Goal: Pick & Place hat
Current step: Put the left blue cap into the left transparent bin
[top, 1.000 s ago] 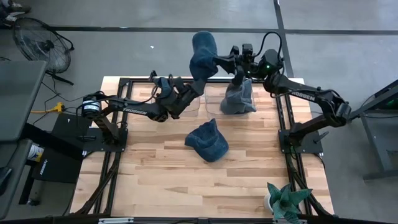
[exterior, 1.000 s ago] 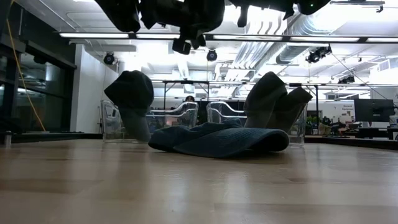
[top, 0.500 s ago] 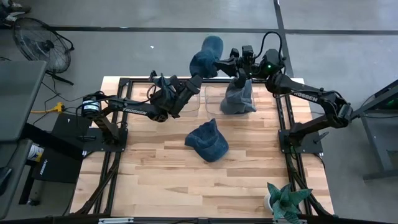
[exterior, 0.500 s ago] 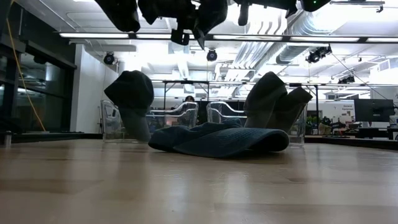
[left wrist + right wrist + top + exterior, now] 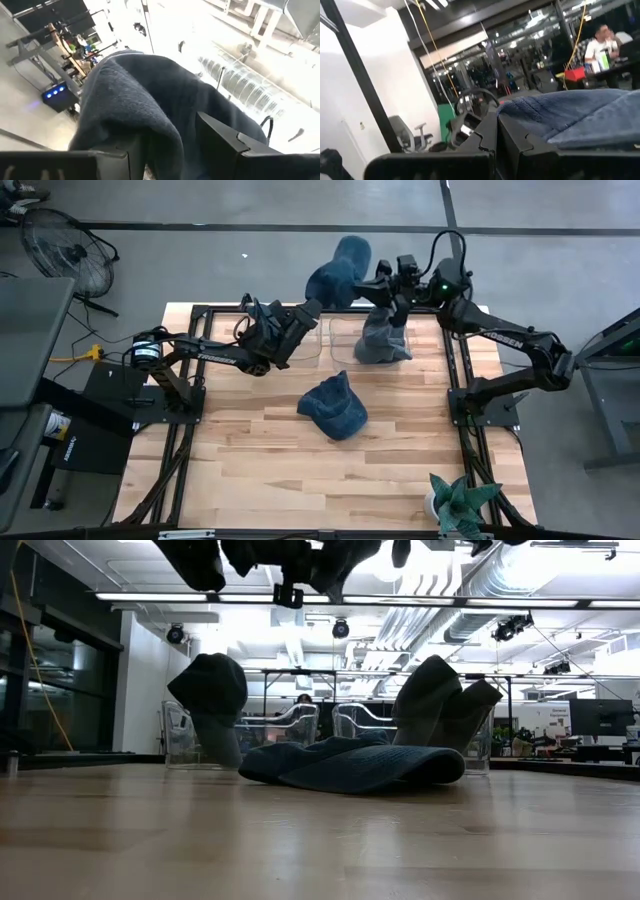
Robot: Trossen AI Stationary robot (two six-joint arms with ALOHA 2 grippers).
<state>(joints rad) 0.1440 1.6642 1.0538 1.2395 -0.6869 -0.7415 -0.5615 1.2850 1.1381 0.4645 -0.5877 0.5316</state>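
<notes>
A blue knit hat (image 5: 343, 265) hangs in the air above the table's far edge, between both grippers. My left gripper (image 5: 308, 312) reaches it from the left, and the hat (image 5: 145, 95) fills the space between its fingers. My right gripper (image 5: 366, 281) meets it from the right, fingers together, with the blue cloth (image 5: 570, 115) right beside them. A second blue hat (image 5: 334, 407) lies flat on the table's middle. A grey hat (image 5: 384, 338) stands in the right clear bin (image 5: 352, 722). Another grey hat (image 5: 210, 700) stands in the left bin. My left gripper has the hat's lower part (image 5: 170, 135) bunched between its two fingers, several layers thick, with cloth draped over one finger (image 5: 132, 150). The fingers slant upward from the table's left. The hat is lifted clear. My right gripper is shut at the hat's right side (image 5: 357, 278), coming level from the right. Its fingers hide the place of contact, so which part it has cannot be told.
Two clear bins stand side by side at the table's far edge, under both arms. A potted plant (image 5: 455, 505) sits at the near right corner. The black frame rails (image 5: 462, 380) run along both sides. Bare wood stretches toward the near edge.
The held hat has moved right, staying lifted. My right arm has drawn right with it. My left gripper has pulled slightly back toward the left and tipped further upward.
</notes>
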